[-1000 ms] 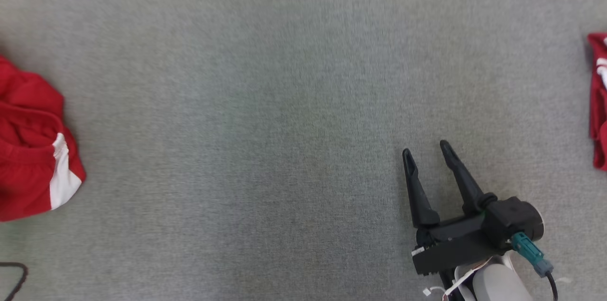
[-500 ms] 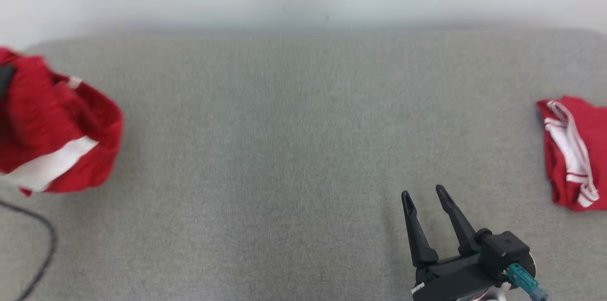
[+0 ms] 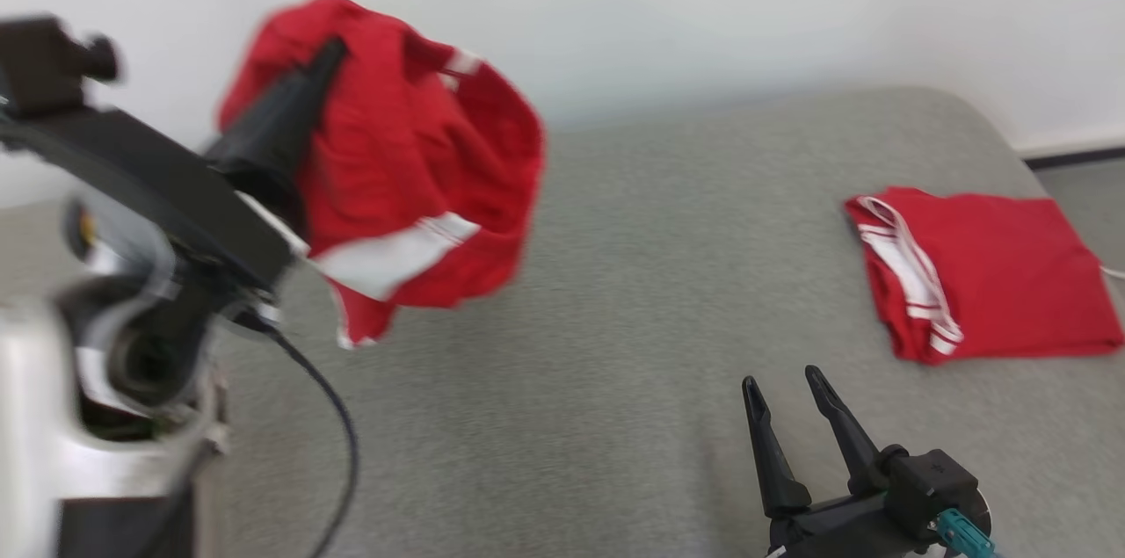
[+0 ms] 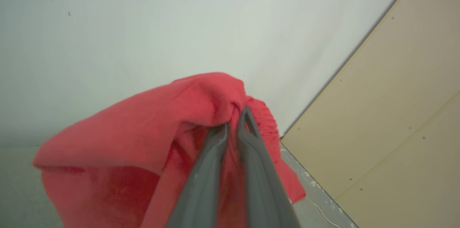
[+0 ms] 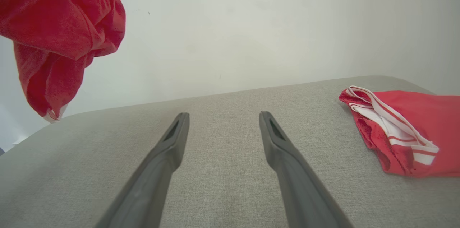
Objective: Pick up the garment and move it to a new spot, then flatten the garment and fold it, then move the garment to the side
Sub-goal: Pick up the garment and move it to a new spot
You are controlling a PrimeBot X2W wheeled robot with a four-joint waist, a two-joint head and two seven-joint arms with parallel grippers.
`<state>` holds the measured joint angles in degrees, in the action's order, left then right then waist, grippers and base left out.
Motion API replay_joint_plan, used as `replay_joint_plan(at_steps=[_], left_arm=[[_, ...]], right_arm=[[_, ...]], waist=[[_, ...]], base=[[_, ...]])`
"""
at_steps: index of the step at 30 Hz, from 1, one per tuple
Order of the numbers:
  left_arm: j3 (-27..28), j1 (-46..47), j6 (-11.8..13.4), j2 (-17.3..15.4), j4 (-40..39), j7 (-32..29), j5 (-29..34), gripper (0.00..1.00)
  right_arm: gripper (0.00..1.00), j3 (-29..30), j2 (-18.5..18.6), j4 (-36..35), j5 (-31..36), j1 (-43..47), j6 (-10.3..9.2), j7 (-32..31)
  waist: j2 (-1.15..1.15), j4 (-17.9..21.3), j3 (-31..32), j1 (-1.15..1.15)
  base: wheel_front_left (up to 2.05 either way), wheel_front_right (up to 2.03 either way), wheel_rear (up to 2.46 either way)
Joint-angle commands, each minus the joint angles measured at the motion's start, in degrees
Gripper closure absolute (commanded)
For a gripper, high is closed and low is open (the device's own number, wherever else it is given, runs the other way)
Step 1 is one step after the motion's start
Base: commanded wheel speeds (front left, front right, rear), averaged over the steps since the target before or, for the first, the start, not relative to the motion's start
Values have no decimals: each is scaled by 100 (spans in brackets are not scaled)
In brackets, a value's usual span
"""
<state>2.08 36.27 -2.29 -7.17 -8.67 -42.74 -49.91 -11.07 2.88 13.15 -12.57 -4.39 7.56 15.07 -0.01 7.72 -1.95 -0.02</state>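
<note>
Left gripper (image 4: 235, 116) clamped on crumpled red garment (image 3: 413, 163) aloft; right gripper (image 3: 782, 377) spread wide over grey woven surface (image 3: 615, 294), flat-folded red cloth (image 3: 993, 277) at its right edge.

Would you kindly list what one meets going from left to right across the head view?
left gripper, shut on the cloth → held red garment, hanging above the grey surface → right gripper, open, at the bottom edge → folded red garment, lying on the surface
</note>
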Motion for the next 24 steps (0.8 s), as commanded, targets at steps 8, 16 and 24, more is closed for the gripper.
replay_joint_plan(at_steps=[8, 16, 24], left_arm=[[-596, -898, -282, 194, 1396, 1395, 974, 100], [-1427, -967, -180, 86, 3115, 2706, 2542, 64], [-1761, -1080, -6, 302, 3719, 4500, 2986, 0]], right_arm=[[0, -49, -1, -97, -27, -11, -15, -55], [0, 57, -2, -179, 94, 87, -16, -123], [0, 251, 1, -315, 168, 183, -16, -177]], waist=[[1, 1052, -494, 2], [1, 1028, -673, 2], [1, 634, -471, 2]], base=[[0, 0, 0], [0, 0, 0], [0, 0, 0]])
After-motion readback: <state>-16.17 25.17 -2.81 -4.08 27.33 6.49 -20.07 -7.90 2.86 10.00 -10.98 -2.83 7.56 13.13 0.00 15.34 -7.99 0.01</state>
